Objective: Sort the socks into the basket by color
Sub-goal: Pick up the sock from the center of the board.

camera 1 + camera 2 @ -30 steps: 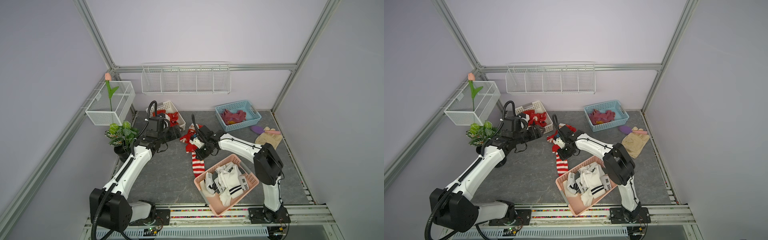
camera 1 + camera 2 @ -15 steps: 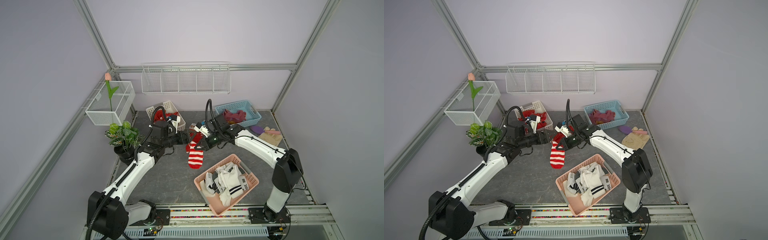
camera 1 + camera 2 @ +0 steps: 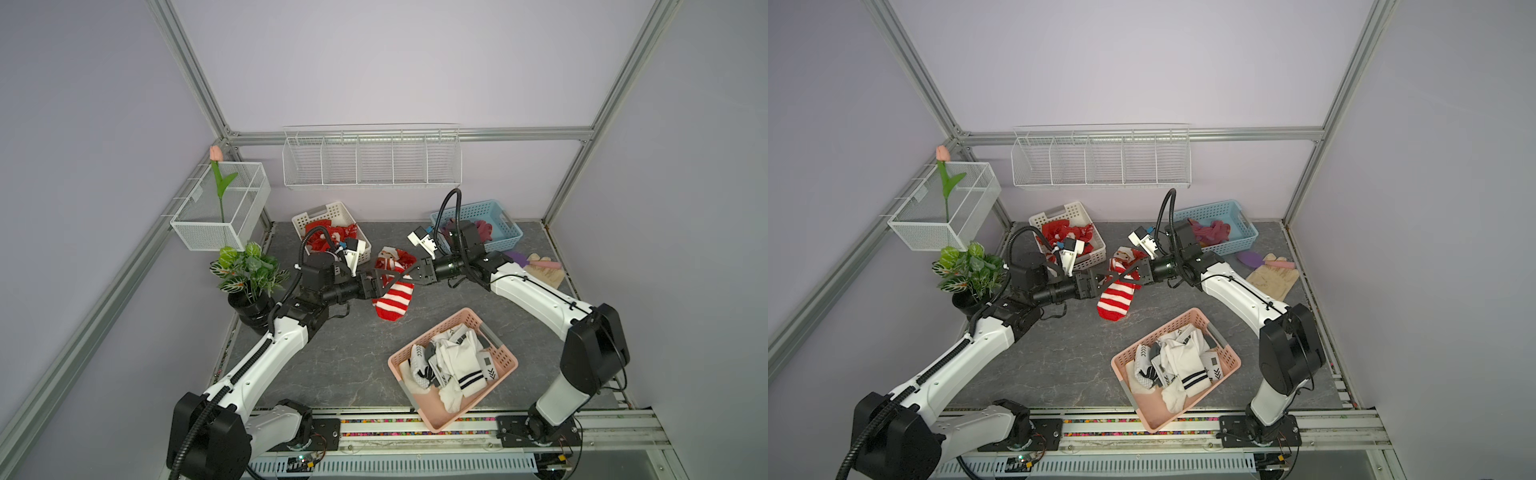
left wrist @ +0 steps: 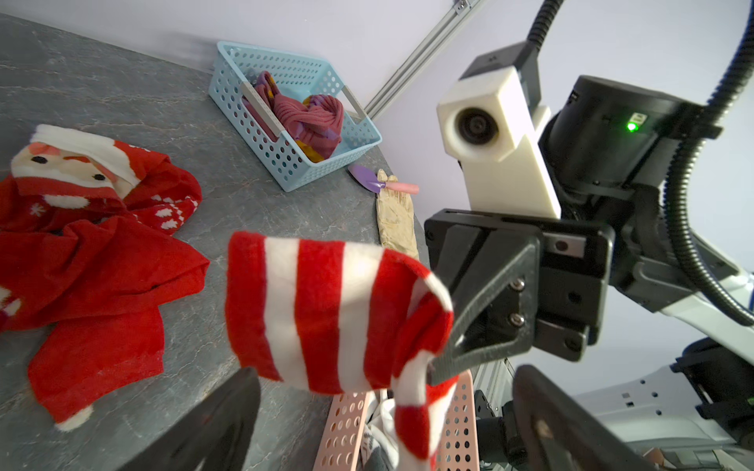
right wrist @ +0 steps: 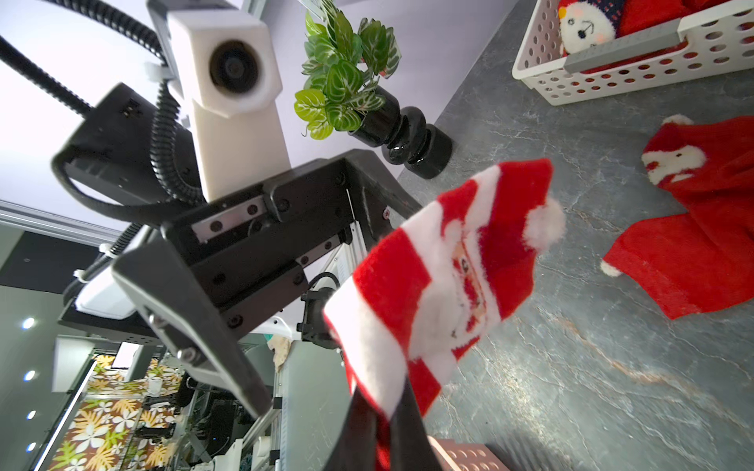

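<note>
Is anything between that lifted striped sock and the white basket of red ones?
Yes. The open left claw sits between the striped sock, held by the right claw, and the white basket. Loose red Santa socks lie beside that route.

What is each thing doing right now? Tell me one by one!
Right claw, shut on the red-and-white striped fabric sock.
Left claw, open, close beside that striped sock.
Striped sock, hanging from the right claw.
Red Santa socks, lying crumpled, outside every basket.
White plastic basket, holding red socks.
Blue plastic basket, holding purple-maroon socks.
Pink plastic basket, holding white socks.
Beige gloves, lying flat near the blue basket.
</note>
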`<state>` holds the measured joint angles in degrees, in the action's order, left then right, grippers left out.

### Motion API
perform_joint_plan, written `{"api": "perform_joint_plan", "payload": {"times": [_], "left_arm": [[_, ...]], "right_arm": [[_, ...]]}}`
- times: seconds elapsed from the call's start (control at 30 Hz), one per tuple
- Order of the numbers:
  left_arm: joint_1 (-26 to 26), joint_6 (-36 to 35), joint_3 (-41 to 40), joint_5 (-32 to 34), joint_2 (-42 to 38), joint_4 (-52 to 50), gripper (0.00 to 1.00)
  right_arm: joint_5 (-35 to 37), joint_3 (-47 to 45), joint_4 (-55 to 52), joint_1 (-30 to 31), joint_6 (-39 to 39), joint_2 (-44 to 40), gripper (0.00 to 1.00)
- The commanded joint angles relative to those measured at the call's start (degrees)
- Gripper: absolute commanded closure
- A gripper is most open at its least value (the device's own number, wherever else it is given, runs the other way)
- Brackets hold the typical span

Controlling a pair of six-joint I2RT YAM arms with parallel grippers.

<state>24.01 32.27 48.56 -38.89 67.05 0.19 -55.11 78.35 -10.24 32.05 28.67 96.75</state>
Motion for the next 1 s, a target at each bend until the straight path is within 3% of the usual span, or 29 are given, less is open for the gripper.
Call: {"api": "perform_joint_plan", "payload": {"times": [0.0,0.17,0.27,0.33,0.43,0.47,0.6,0.67,0.8,0.97], "left_arm": [[1.31,0.95,-0.37,-1.38,-0.31,2.84,0.01],[3.47,1.56,-0.33,-2.95,2.4,4.8,0.02],[3.85,1.32,-0.12,-4.44,3.38,6.24,0.12],[3.85,0.21,0.77,-5.21,4.01,6.17,0.28],[3.85,-1.17,2.29,-4.2,4.28,4.49,0.71],[3.85,-1.47,2.7,-3.27,4.08,4.0,0.79],[3.76,-2.79,4.03,3.37,2.24,0.63,1.0],[3.76,-3.48,4.9,7.77,1.35,-1.66,1.0],[3.69,-4.16,5.59,15.8,-0.53,-3.61,1.0],[3.41,-4.84,5.58,20.27,-1.4,-3.33,1.0]], "right_arm": [[-4.74,-1.43,10.98,-0.68,7.96,-0.82,0.93],[-6.62,-3.41,24.46,-1.43,18.19,-0.51,0.93],[-7.28,-3.65,28.43,-1.53,21.54,0.08,0.93],[-7.62,-3.69,29.14,-1.54,22.14,0.41,0.93],[-7.84,-3.68,29.14,-1.52,22.25,0.55,0.93],[-7.97,-3.65,29.01,-1.55,22.18,0.65,0.93],[-7.97,-3.65,25.08,-1.49,19.56,0.48,0.93],[-7.86,-3.51,21.51,-1.45,16.89,0.13,0.92],[-5.22,-1.91,8.48,-1.42,7.59,-1.09,0.78],[-1.71,0.07,-1.37,-1.55,0.78,-2.02,0.3]]}}
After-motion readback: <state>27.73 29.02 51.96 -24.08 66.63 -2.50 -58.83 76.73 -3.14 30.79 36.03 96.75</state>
